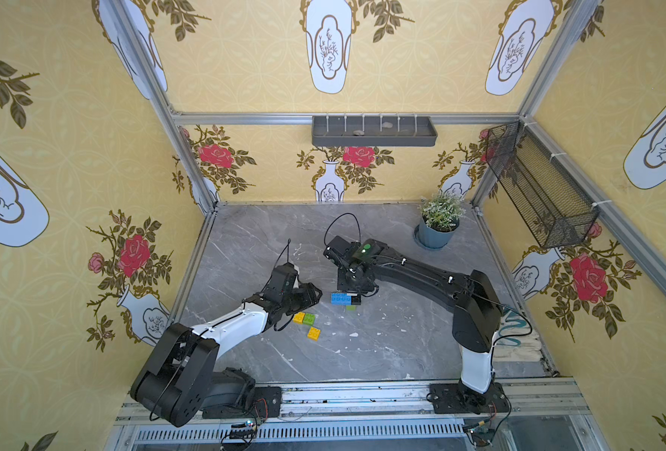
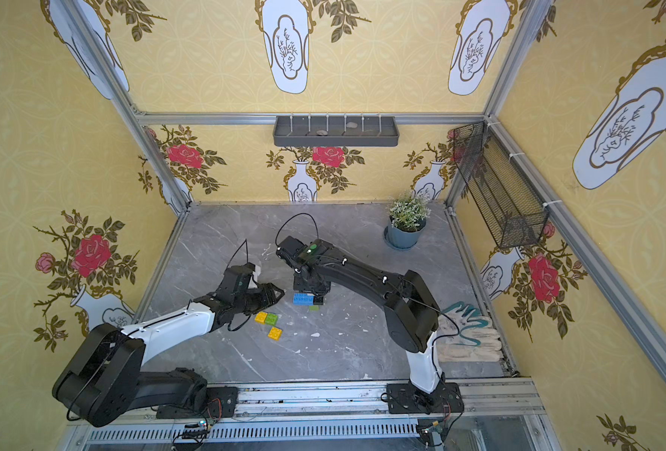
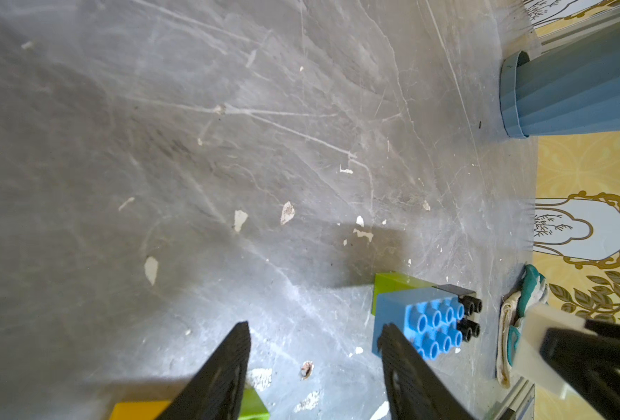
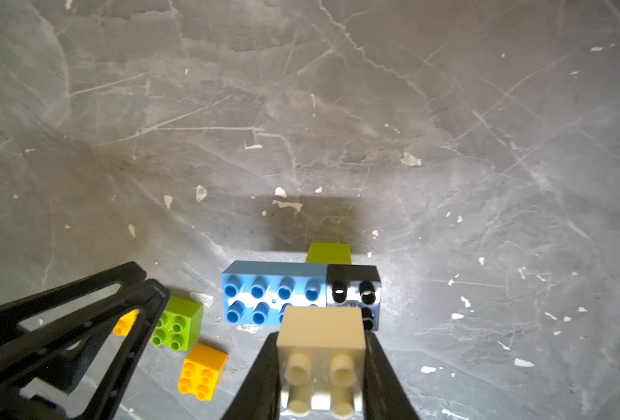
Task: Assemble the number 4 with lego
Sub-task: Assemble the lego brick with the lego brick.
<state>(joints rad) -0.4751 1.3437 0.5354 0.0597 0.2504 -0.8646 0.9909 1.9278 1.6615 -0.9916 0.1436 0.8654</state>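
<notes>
While my right gripper (image 4: pixel 323 336) clamps the white brick (image 4: pixel 321 360), the number 4 (image 4: pixel 294 287) lies on the table (image 4: pixel 446 145) just ahead of it, blue bar (image 4: pixel 264 291) running across my approach; left gripper (image 3: pixel 315 327) hangs half open, empty, less near

Both arms are mostly black, each with one smooth white part. On the left arm (image 1: pixel 241 320) the white part carries a row of tiny dark screws. The right arm (image 1: pixel 476 308) ends in a flat black plate (image 1: pixel 444 398) with bolts. Thin black cables (image 1: pixel 343 214) loop off the wrists, and small white clips (image 1: pixel 450 279) hold one cable down. A green dot (image 1: pixel 366 246) glows on the right wrist. The left pincer (image 3: pixel 315 325) has two black, pointed, ribbed fingers (image 3: pixel 224 371); the right pincer (image 4: pixel 323 336) matches.
</notes>
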